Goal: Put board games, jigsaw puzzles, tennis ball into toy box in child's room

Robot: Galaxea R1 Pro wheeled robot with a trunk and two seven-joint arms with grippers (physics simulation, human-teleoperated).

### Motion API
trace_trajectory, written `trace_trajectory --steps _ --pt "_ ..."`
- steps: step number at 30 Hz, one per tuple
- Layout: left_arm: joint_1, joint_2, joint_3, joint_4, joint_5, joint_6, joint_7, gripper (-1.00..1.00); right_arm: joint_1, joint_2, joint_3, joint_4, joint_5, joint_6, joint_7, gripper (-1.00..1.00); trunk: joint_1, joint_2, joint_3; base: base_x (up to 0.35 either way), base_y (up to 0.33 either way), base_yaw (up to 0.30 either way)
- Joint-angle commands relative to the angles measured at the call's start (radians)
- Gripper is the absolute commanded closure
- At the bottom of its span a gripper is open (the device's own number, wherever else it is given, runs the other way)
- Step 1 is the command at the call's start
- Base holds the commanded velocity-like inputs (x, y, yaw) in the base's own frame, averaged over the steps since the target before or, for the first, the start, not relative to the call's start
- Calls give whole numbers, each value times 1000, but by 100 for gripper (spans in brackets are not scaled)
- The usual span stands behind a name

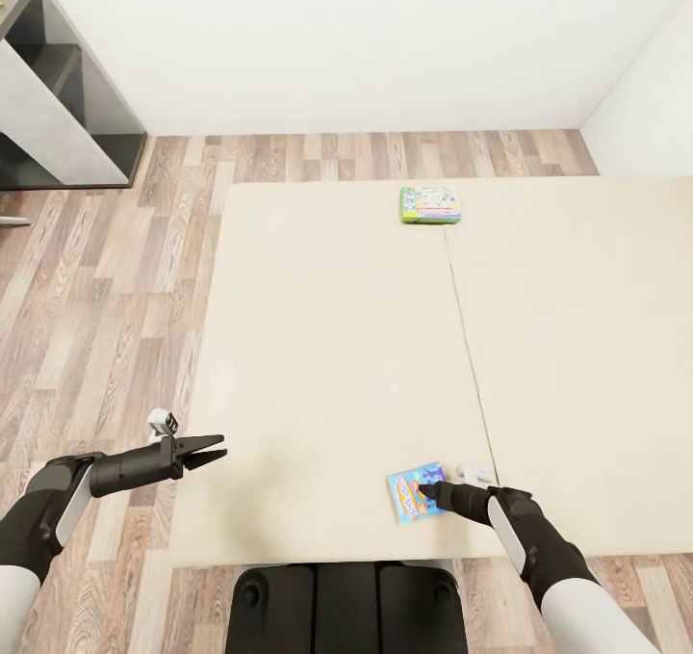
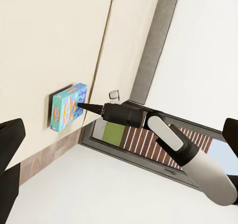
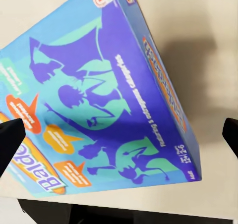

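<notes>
The bed (image 1: 337,346) with its cream cover takes up the middle of the head view. A blue cartoon board game (image 1: 412,496) lies flat near the bed's front edge. My right gripper (image 1: 429,488) is right at this game, open, its fingertips (image 3: 10,140) spread wide on either side of the blue cover (image 3: 99,100). A pale green board game (image 1: 430,204) lies at the bed's far edge. My left gripper (image 1: 214,452) hovers open over the bed's near left corner, holding nothing. From the left wrist, the blue game (image 2: 69,106) and the right gripper (image 2: 81,105) on it are visible.
A dark grey shelf unit (image 1: 58,86) stands at the back left against the white wall. Wood-plank floor (image 1: 106,298) runs along the bed's left side and far end. A seam (image 1: 467,346) crosses the cover. My base (image 1: 346,606) is against the bed's front edge.
</notes>
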Motion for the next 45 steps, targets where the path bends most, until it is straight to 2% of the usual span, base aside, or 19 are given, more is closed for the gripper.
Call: trace_trajectory --steps 1,34,45 --pt "0 0 0 0 1 11 -3 -100 0 0 -3 -1 -4 7 2 -100 1 -1 -1 0 37 0" --pt "0 0 1 0 1 11 -3 -100 0 0 -2 -1 -5 7 4 -100 1 -1 -1 0 16 0" --pt "0 1 1 0 1 11 -3 -100 0 -1 37 -1 -6 6 2 -100 1 -1 -1 0 0 0"
